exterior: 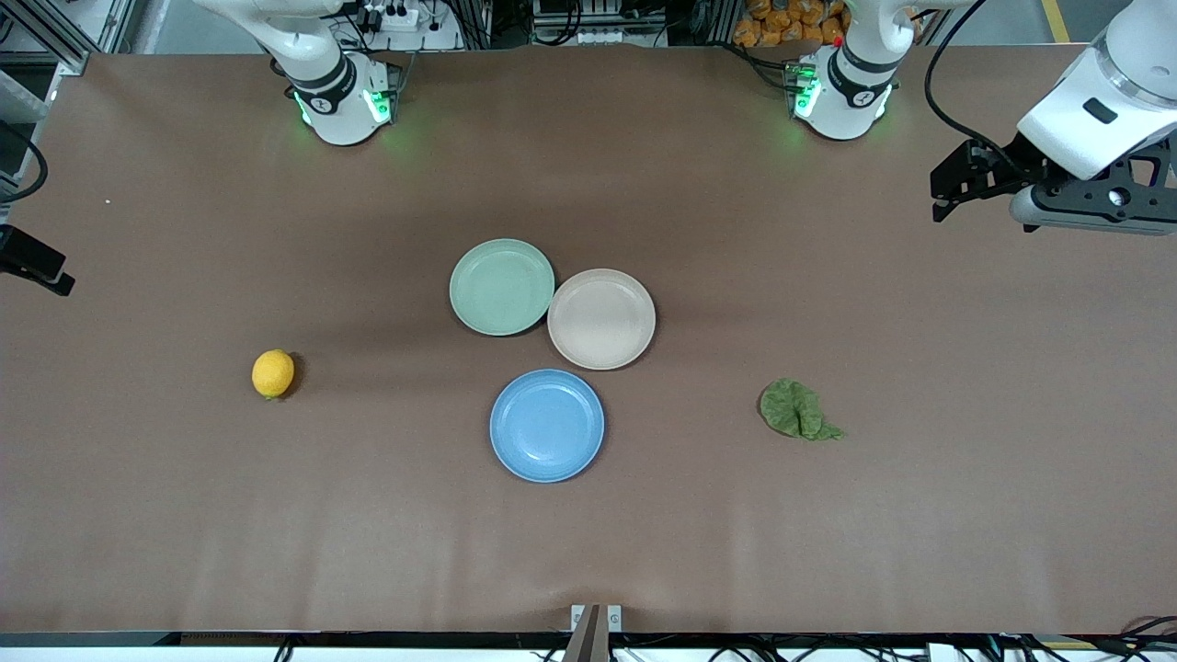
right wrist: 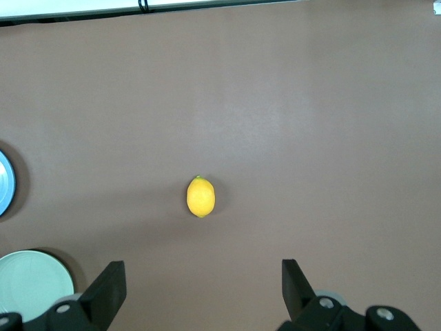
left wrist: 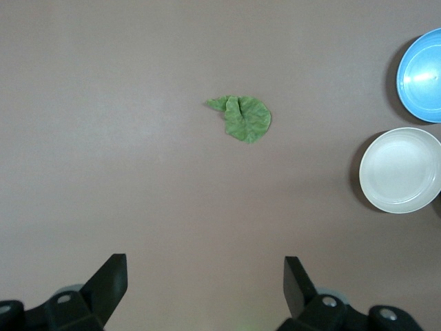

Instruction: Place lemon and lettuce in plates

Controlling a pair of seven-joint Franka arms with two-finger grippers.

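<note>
The yellow lemon (exterior: 273, 373) lies on the table toward the right arm's end; it also shows in the right wrist view (right wrist: 200, 197). The green lettuce (exterior: 796, 410) lies toward the left arm's end, also in the left wrist view (left wrist: 242, 117). The light blue plate (exterior: 547, 426) and the beige-pink plate (exterior: 601, 319) sit empty mid-table. My left gripper (exterior: 940, 195) (left wrist: 204, 261) hangs open and empty over the table's left-arm end. My right gripper (exterior: 37, 265) (right wrist: 203, 264) is open and empty over the right-arm end, mostly cut off in the front view.
A mint-green plate (exterior: 502, 287) sits empty, touching the beige-pink plate and farther from the front camera than the blue one. The brown table cover (exterior: 828, 533) stretches bare around the lemon and the lettuce.
</note>
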